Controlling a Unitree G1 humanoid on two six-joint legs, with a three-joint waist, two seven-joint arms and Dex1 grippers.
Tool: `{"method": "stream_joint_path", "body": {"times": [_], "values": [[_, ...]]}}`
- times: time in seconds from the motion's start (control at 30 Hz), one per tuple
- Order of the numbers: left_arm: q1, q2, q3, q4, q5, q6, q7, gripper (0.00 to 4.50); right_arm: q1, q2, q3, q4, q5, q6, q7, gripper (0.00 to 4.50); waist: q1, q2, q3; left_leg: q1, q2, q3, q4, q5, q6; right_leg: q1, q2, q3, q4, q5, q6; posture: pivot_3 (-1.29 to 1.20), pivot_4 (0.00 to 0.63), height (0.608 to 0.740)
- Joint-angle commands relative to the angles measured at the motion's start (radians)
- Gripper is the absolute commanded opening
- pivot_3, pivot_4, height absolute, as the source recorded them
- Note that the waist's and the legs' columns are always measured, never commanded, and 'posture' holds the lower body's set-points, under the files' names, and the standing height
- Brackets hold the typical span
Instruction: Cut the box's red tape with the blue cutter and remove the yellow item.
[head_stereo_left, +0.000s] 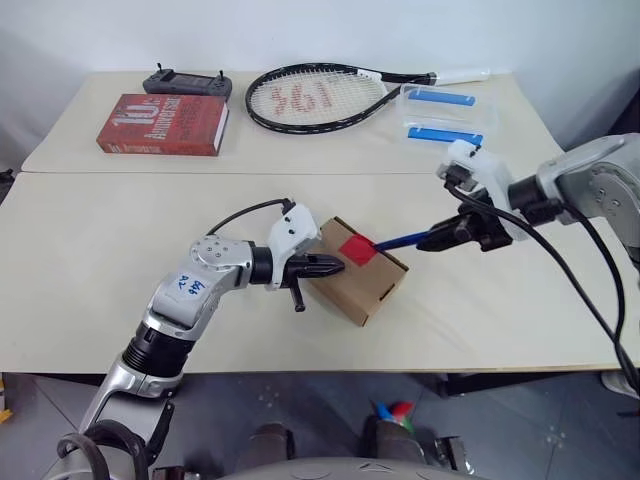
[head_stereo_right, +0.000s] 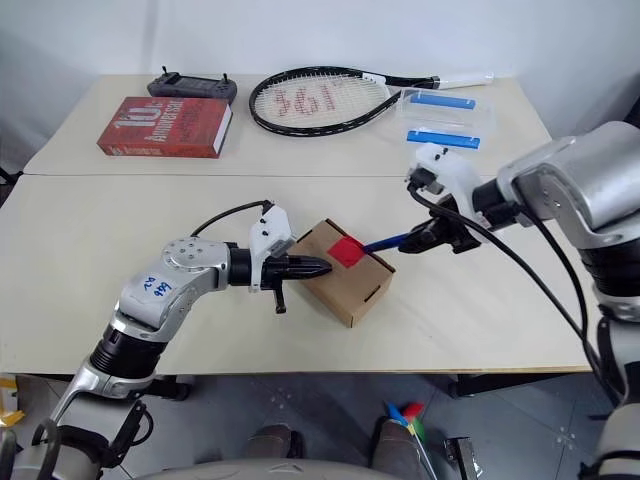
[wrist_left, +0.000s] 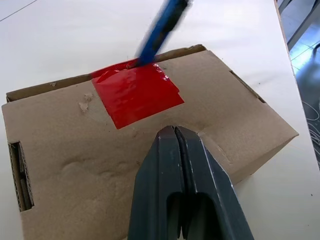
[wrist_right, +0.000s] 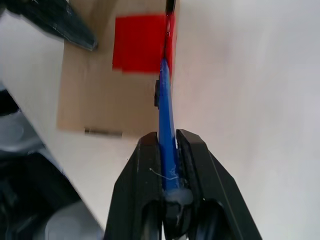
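I see the blue cutter (head_stereo_left: 402, 240) lying along a line from about 2 o'clock down to 8 o'clock in the head view, its dark tip on the far edge of the red tape (head_stereo_left: 356, 249), its back end in my right hand (head_stereo_left: 452, 233). That hand's two black fingers (wrist_right: 145, 170) are clamped on either side of the blue shaft, so it is closed on the cutter. The box (head_stereo_left: 362, 276) sits near the middle of the front desk (head_stereo_left: 90, 270), its long axis running from 10 o'clock to 4 o'clock, with the tape patch on top towards the far edge.

My left hand (head_stereo_left: 333, 266) comes in from 9 o'clock with its fingers (wrist_left: 172, 165) pressed together, empty, the tips resting on the box's top just short of the tape.

The left wrist view shows dents and a scuffed spot on the cardboard beside the tape, none of which I can make out from the head, plus a slot in the box's end wall. The right wrist view shows the tape folding over the box's edge. The cutter's tip itself is blurred, so I cannot tell whether it has pierced the tape. The flaps are down, hiding whatever is inside.

At 12 o'clock on the back desk lie a red book (head_stereo_left: 162, 125), a racket (head_stereo_left: 318, 98) and clear containers (head_stereo_left: 447, 113)
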Motion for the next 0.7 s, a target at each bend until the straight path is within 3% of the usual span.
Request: {"method": "stream_joint_path", "body": {"times": [0.03,0.13,0.23,0.47,0.57,0.7], "values": [[0.034,0.003,-0.026,0.024,0.027,0.043,0.025,0.03,0.018,-0.049,-0.031,-0.074,0.052,0.034,0.037,0.18,-0.002,0.0,0.0,0.0,0.0,0.0,0.0,0.0,0.0,0.0,0.0,0.0,0.0,0.0,0.0,0.0,0.15,0.74],[0.037,0.004,-0.025,0.02,0.025,0.047,0.027,0.03,0.036,-0.085,-0.069,-0.1,0.073,0.058,0.04,0.18,-0.001,0.0,0.0,0.001,0.0,0.0,0.0,0.0,0.0,0.0,0.0,0.0,0.0,0.0,0.0,0.0,0.15,0.74],[0.035,0.003,-0.026,0.022,0.025,0.042,0.022,0.03,0.047,-0.084,-0.193,-0.087,0.115,0.084,0.04,0.18,0.0,0.0,0.0,0.0,0.0,0.0,0.0,0.0,0.0,0.0,0.0,0.0,0.0,0.0,0.0,0.0,0.15,0.74],[0.027,0.008,0.014,0.023,-0.011,0.021,-0.011,0.03,0.101,-0.161,-0.345,-0.01,0.102,0.019,0.025,0.18,0.001,0.0,0.0,0.0,0.0,0.0,0.0,0.0,0.0,0.0,0.0,0.0,0.0,0.0,0.0,0.0,0.15,0.74],[0.019,0.013,0.054,0.024,-0.05,-0.012,-0.057,0.03,0.191,-0.2,-0.442,0.04,0.09,-0.077,0.034,0.18,-0.001,0.0,0.0,0.0,0.0,0.0,-0.001,0.0,0.0,0.0,0.0,0.0,-0.001,0.0,0.0,0.0,0.15,0.74],[0.019,0.04,0.154,0.03,-0.12,-0.144,-0.17,0.03,0.474,-0.164,-0.651,0.145,0.005,-0.372,0.005,0.18,-0.001,-0.001,0.001,-0.001,0.0,0.001,-0.001,0.0,0.0,0.0,0.0,-0.001,-0.002,0.0,0.0,0.0,0.15,0.74]]}}
